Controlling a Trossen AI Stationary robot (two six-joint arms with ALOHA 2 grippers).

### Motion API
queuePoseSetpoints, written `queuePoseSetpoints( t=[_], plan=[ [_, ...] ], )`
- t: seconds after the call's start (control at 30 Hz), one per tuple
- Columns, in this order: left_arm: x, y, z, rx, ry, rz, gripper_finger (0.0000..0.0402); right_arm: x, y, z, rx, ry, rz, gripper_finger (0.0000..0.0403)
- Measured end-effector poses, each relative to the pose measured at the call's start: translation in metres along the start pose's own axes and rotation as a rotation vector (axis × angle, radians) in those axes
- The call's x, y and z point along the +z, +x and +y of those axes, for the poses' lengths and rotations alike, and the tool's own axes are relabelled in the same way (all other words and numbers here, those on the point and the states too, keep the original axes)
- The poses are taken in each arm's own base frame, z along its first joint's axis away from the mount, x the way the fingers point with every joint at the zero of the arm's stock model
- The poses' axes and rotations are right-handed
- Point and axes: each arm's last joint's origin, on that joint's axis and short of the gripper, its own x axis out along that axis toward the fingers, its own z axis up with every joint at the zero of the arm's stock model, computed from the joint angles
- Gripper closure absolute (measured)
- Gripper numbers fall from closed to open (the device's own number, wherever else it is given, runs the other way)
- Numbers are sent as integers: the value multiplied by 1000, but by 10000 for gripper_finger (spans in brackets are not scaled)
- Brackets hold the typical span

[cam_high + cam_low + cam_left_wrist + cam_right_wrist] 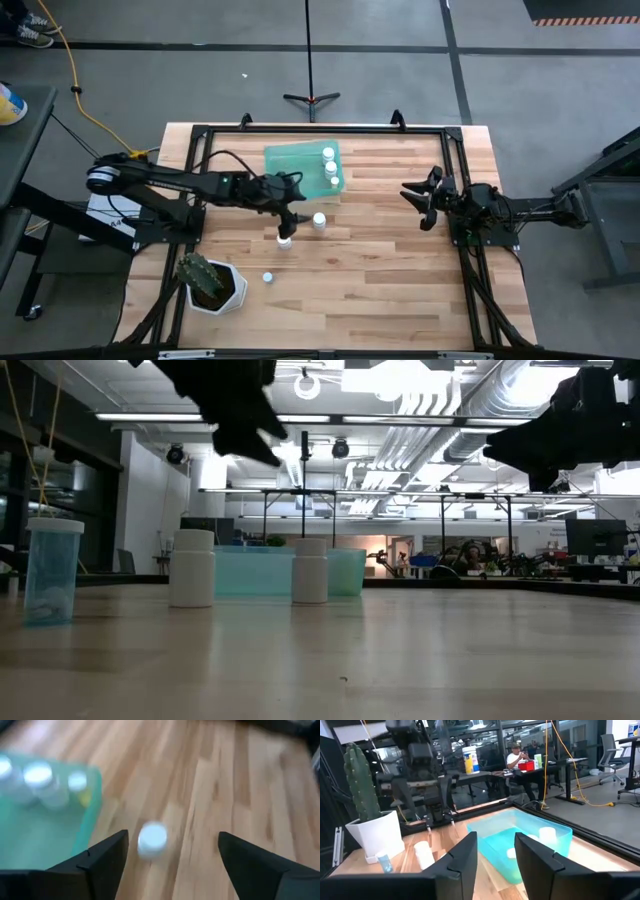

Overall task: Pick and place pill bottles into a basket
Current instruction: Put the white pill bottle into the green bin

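The teal basket (303, 168) sits at the table's far middle with three white pill bottles (331, 167) standing in it. Two white bottles stand on the table near it, one (319, 220) by its near right corner and one (284, 240) a little nearer. A small bluish bottle (268, 277) stands nearer the front. My left gripper (292, 215) hovers open above these two white bottles. In the left wrist view one white bottle (151, 837) shows ahead between the spread fingers (172, 855), untouched. My right gripper (420, 205) is open and empty at the table's right.
A white hexagonal pot with a cactus (208, 283) stands at the front left. Bare wood lies across the table's front and right. In the low view both grippers hang well above the table, and the bluish bottle (50, 570) stands at the left.
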Motion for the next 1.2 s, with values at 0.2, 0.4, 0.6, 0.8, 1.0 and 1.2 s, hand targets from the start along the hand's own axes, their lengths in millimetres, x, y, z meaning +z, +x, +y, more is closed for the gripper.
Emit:
queuePoseSetpoints(
  t=[0.2,0.4,0.6,0.8,1.0,1.2],
  plan=[
    [-16,3,1,-65,5,183,60,0,0,0,-2,-1,2,277],
    [-28,10,1,-130,5,329,73,-2,0,0,-6,-7,23,276],
    [-37,25,1,-117,43,403,50,-6,0,-1,-12,-16,53,276],
    [-45,34,1,-149,34,479,6,-7,1,-1,-14,-19,65,277],
    [-48,32,0,-154,69,507,22,-7,1,-1,-14,-20,66,277],
    [-56,37,-6,-157,102,559,22,-7,1,-2,-24,-22,70,277]
  ],
)
